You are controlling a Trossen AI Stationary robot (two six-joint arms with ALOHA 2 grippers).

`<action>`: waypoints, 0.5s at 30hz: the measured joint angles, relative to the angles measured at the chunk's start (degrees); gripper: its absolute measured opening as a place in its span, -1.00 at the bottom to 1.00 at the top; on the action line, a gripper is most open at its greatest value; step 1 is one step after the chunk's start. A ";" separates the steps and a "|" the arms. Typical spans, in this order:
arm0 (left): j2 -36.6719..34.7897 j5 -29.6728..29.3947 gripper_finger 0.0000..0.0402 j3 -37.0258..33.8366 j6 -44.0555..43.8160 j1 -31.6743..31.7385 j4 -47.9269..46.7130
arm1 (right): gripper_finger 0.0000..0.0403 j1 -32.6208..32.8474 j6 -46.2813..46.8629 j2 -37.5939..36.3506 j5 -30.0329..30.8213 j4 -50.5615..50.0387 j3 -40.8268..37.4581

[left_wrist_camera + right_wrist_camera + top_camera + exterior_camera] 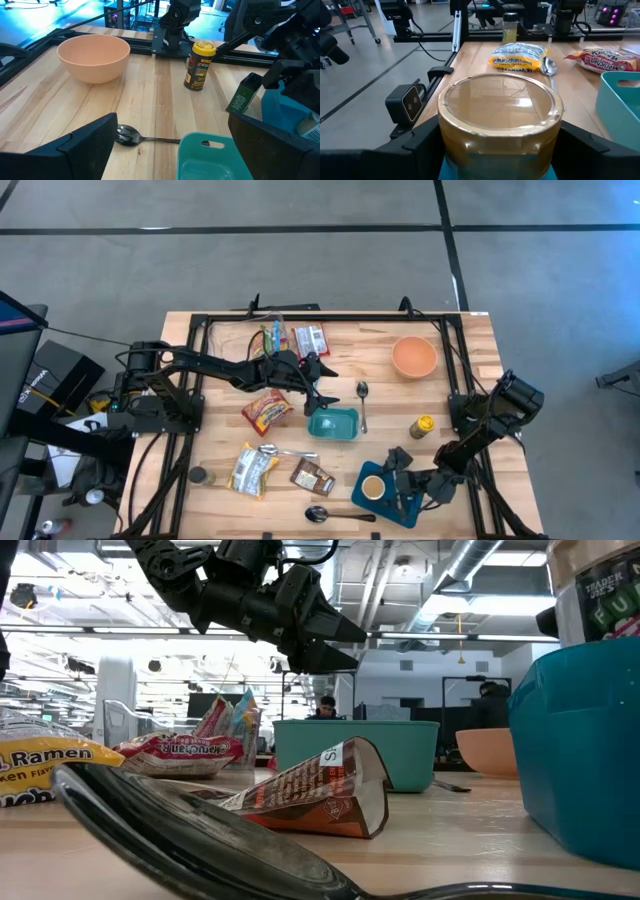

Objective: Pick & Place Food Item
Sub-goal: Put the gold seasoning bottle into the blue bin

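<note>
A jar with a gold-rimmed top stands upright between the fingers of my right gripper, over the blue bin at the table's near right. In the low view the jar rises above the blue bin's wall, which hides its bottom. My left gripper hangs open above the teal bin at the table's middle, with nothing between its fingers. My right gripper pinches the jar's side wall between its two fingers, just under the gold rim. The fingers come nearly level from the table's right side. The jar stays upright over the blue bin; whether its bottom rests in the bin cannot be told.
A peach bowl and a yellow-capped spice bottle stand at the right. Spoons, ramen packets, a brown pouch and snack packets lie across the left and middle.
</note>
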 joint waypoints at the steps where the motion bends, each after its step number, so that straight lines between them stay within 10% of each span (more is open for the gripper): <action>1: 0.00 -0.02 0.86 0.00 0.00 0.00 0.00 | 0.39 0.00 0.25 0.00 -0.10 -0.06 0.00; 15: 0.00 -0.02 0.86 0.00 0.00 0.00 0.00 | 0.40 -0.26 1.01 -0.02 -0.55 -4.97 1.99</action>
